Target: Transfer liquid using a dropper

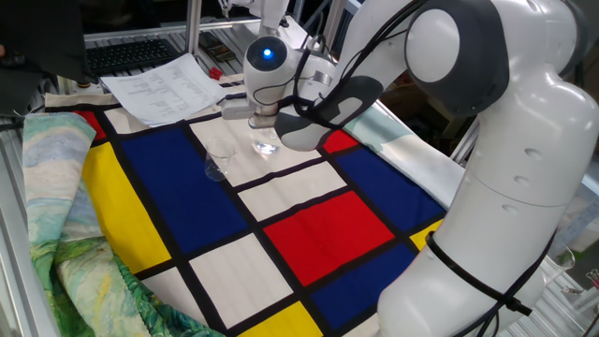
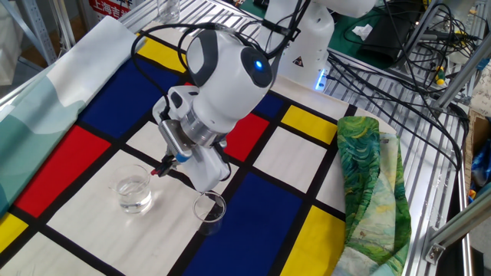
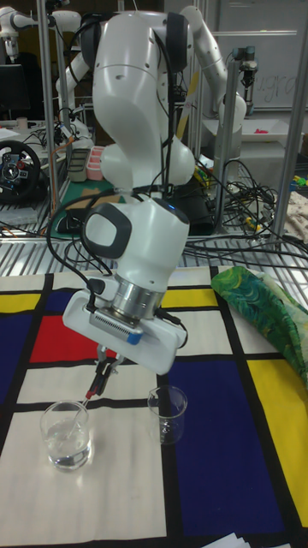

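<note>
Your Panda arm (image 3: 141, 248) leans low over the colour-block cloth (image 2: 253, 230). The gripper (image 3: 107, 362) is clamped on the dropper (image 3: 96, 382), which hangs tilted, its long axis sloping down and away from the wrist toward the water glass (image 3: 67, 435); which end leads is too small to tell. The lower end reaches into the water in that glass, to one side.

Risks, as judged: if you descend off-centre, the tilted tube may strike the rim and tip the glass. The empty glass (image 3: 167, 413) stands just beside the wrist; a sideways sweep could knock it. A slanted tube may also draw little liquid (image 2: 133, 201).
</note>
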Controlling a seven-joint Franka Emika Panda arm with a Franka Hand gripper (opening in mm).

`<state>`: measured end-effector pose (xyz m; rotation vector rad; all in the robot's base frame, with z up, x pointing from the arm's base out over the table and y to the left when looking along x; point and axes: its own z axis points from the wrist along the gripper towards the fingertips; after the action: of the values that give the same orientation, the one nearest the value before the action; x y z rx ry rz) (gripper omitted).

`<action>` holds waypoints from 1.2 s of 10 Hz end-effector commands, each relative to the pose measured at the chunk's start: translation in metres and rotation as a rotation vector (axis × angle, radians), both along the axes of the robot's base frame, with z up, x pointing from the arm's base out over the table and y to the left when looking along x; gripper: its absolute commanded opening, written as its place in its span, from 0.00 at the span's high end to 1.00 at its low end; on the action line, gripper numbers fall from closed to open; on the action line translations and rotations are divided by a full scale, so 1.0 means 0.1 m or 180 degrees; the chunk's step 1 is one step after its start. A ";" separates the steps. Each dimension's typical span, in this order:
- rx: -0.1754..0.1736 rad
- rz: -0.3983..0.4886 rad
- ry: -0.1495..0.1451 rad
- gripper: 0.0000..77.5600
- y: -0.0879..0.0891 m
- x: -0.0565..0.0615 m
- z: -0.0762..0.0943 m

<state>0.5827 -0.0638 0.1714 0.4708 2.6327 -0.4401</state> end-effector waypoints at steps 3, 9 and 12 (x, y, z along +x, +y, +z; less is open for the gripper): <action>0.0026 0.0016 0.0095 0.99 -0.02 -0.02 0.04; 0.0160 0.0031 0.0152 0.99 -0.03 -0.04 0.08; 0.0175 0.0041 0.0173 0.99 -0.03 -0.04 0.08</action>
<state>0.5788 -0.0664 0.1780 0.4662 2.6998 -0.3857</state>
